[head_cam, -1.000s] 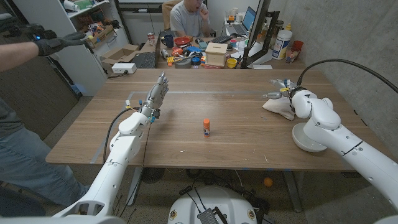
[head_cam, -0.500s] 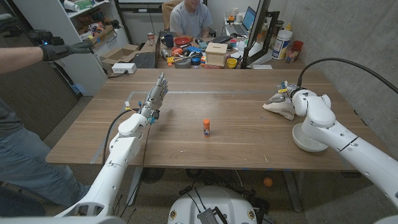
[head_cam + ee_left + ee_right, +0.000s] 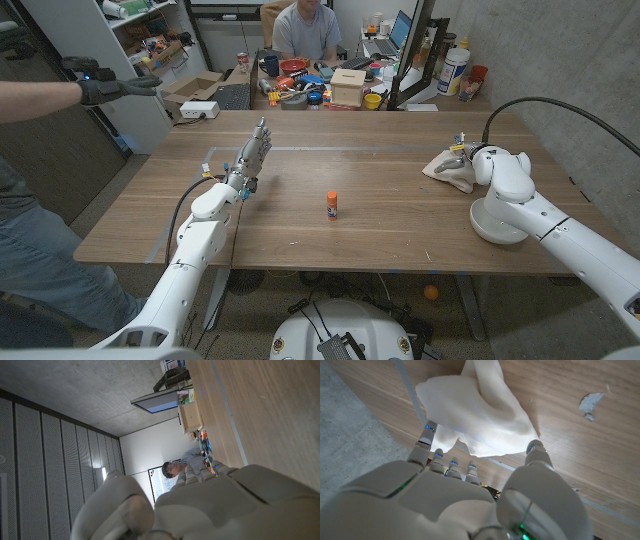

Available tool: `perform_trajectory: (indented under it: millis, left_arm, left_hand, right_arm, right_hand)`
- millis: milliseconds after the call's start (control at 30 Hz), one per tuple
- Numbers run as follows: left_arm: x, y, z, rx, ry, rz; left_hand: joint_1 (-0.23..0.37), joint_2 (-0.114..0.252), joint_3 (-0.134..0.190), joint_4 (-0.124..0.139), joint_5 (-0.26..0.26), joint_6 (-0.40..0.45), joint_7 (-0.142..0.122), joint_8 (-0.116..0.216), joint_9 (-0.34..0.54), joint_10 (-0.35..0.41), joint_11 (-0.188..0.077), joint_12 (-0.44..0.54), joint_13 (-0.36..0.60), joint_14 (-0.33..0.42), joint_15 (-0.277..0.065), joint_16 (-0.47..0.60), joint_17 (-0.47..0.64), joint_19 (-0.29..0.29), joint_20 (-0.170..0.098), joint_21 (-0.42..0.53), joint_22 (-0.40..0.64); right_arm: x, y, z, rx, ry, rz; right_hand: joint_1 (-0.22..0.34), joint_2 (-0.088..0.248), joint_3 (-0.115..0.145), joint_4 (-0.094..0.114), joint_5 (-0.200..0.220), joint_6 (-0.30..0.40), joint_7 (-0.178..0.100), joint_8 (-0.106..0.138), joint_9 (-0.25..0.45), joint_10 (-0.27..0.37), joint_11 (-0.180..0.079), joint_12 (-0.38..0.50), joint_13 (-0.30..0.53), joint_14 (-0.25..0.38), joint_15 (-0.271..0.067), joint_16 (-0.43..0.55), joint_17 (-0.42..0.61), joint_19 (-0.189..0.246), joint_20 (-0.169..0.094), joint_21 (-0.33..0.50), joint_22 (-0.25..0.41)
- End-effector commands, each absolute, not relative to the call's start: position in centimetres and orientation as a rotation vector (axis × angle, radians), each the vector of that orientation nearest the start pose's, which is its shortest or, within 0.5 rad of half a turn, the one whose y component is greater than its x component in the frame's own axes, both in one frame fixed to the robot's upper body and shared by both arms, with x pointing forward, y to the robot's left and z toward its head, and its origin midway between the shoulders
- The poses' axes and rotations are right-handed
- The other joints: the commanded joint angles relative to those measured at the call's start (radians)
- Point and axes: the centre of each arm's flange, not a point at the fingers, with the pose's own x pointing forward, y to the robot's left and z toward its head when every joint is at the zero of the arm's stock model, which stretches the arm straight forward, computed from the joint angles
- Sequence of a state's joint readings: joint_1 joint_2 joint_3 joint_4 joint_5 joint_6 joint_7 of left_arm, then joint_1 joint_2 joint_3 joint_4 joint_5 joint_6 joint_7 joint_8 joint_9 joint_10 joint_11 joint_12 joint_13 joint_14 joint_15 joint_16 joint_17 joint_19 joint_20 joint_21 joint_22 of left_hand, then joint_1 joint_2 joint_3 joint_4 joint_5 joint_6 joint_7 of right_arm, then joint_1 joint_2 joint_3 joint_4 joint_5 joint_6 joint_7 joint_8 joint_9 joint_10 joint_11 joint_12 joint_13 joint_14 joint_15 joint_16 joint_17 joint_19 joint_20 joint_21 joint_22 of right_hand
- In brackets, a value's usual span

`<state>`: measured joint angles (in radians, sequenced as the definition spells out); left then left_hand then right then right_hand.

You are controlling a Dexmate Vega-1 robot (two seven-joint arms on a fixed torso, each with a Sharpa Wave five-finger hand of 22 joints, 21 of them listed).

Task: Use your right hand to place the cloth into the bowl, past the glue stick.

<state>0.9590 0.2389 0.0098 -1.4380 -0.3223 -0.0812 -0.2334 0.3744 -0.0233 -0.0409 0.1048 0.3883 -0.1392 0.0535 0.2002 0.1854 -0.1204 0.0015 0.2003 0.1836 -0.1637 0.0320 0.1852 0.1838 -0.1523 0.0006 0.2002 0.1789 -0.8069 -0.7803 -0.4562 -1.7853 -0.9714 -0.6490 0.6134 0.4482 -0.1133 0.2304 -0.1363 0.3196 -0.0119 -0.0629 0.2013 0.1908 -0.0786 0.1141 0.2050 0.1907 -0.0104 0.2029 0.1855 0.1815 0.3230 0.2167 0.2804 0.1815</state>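
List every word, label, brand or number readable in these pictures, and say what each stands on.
No text can be read in any view.
Glue stick: its label is too small to read.
White bottle on the desk behind the table: label blurred.
Cardboard box and other clutter at the back: print too small to make out.
Cloth, bowl and table: no markings seen.

Matt wood-grain table [image 3: 380, 225]; soft cloth [image 3: 475, 415] (crumpled); glossy plastic right hand [image 3: 470, 500].
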Motion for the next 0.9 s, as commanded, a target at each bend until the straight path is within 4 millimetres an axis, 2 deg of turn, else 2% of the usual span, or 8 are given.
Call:
perform_trajectory:
  millis: [33,200,333,400,533,700,800,900]
  left_arm:
    - [63.2,28.5,-2.8,-0.007,-0.572,-0.221]
    - [63.2,28.4,-2.8,0.000,-0.566,-0.221]
    - [63.3,28.1,-2.7,0.002,-0.561,-0.225]
    - [63.4,27.9,-2.7,0.002,-0.560,-0.228]
    - [63.5,27.6,-2.8,0.002,-0.555,-0.236]
    - [63.7,27.4,-3.0,0.000,-0.552,-0.241]
    - [63.8,27.3,-3.1,-0.002,-0.551,-0.243]
    - [63.8,27.2,-3.2,-0.001,-0.550,-0.245]
  left_hand:
    - [0.001,0.010,-0.004,0.001,0.007,-0.013,0.000,0.001,0.004,-0.003,-0.003,0.006,0.005,0.004,0.003,0.007,0.002,0.000,0.007,0.004,0.004]
    - [0.001,0.011,-0.004,0.001,0.007,-0.012,-0.001,0.001,0.004,-0.002,-0.003,0.007,0.005,0.006,0.003,0.007,0.002,0.001,0.007,0.004,0.004]
    - [0.002,0.012,-0.005,0.001,0.007,-0.012,-0.001,0.001,0.004,-0.002,-0.004,0.007,0.005,0.007,0.002,0.007,0.002,0.002,0.007,0.005,0.004]
    - [0.003,0.013,-0.005,0.001,0.007,-0.012,0.000,0.001,0.005,-0.002,-0.003,0.007,0.005,0.007,0.001,0.007,0.002,0.002,0.008,0.005,0.004]
    - [0.004,0.014,-0.006,0.001,0.007,-0.010,0.000,0.001,0.005,-0.002,-0.006,0.007,0.005,0.009,0.001,0.008,0.002,0.003,0.009,0.005,0.004]
    - [0.005,0.015,-0.007,0.001,0.007,-0.009,-0.001,0.002,0.005,-0.002,-0.006,0.007,0.005,0.010,0.002,0.007,0.002,0.003,0.011,0.005,0.004]
    - [0.005,0.016,-0.007,0.001,0.007,-0.008,-0.002,0.002,0.005,-0.001,-0.007,0.007,0.005,0.010,0.001,0.007,0.002,0.002,0.012,0.005,0.004]
    - [0.006,0.017,-0.008,0.001,0.007,-0.007,-0.003,0.002,0.005,-0.001,-0.007,0.007,0.005,0.010,0.002,0.007,0.002,0.002,0.012,0.005,0.004]
  right_arm:
    - [62.1,-35.8,1.0,-1.560,0.167,-0.202]
    - [62.5,-36.3,0.4,-1.541,0.187,-0.197]
    - [62.8,-36.5,0.0,-1.524,0.189,-0.194]
    - [62.9,-36.5,-0.1,-1.518,0.194,-0.197]
    - [63.0,-36.5,-0.2,-1.506,0.202,-0.195]
    - [63.2,-36.4,-0.3,-1.492,0.216,-0.184]
    - [63.3,-36.4,-0.3,-1.477,0.219,-0.164]
    - [63.4,-36.3,-0.3,-1.470,0.207,-0.160]
  right_hand:
    - [0.006,0.001,-0.003,0.003,0.007,0.018,-0.004,0.012,0.001,0.008,-0.007,0.010,0.002,0.019,0.001,0.009,0.001,0.021,0.002,-0.003,0.002]
    - [0.019,0.009,-0.003,0.003,0.017,0.055,-0.010,0.019,0.001,0.032,-0.012,0.018,0.002,0.062,-0.014,0.018,0.000,0.092,-0.002,0.012,0.005]
    - [0.050,0.010,-0.007,-0.002,0.029,0.119,-0.017,0.024,0.002,0.094,-0.020,0.036,0.001,0.150,-0.060,0.028,0.000,0.261,-0.004,0.048,0.003]
    - [0.094,0.018,-0.001,-0.010,0.034,0.180,-0.019,0.033,0.003,0.163,-0.032,0.054,0.001,0.232,-0.083,0.037,0.001,0.391,-0.011,0.071,-0.003]
    - [0.174,0.045,0.020,-0.015,0.023,0.296,-0.015,0.049,0.006,0.311,-0.059,0.094,0.001,0.396,-0.147,0.057,0.004,0.526,-0.094,0.077,-0.005]
    - [0.254,0.094,0.049,-0.012,-0.012,0.449,-0.023,0.079,0.011,0.485,-0.094,0.139,0.001,0.562,-0.207,0.073,0.007,0.615,-0.176,0.070,-0.003]
    - [0.312,0.182,0.094,-0.006,-0.047,0.511,0.012,0.088,0.014,0.563,-0.104,0.153,-0.001,0.644,-0.242,0.081,0.010,0.661,-0.222,0.072,0.000]
    - [0.353,0.237,0.130,-0.011,-0.085,0.552,0.040,0.092,0.017,0.625,-0.106,0.162,-0.002,0.701,-0.264,0.082,0.009,0.676,-0.256,0.069,0.001]
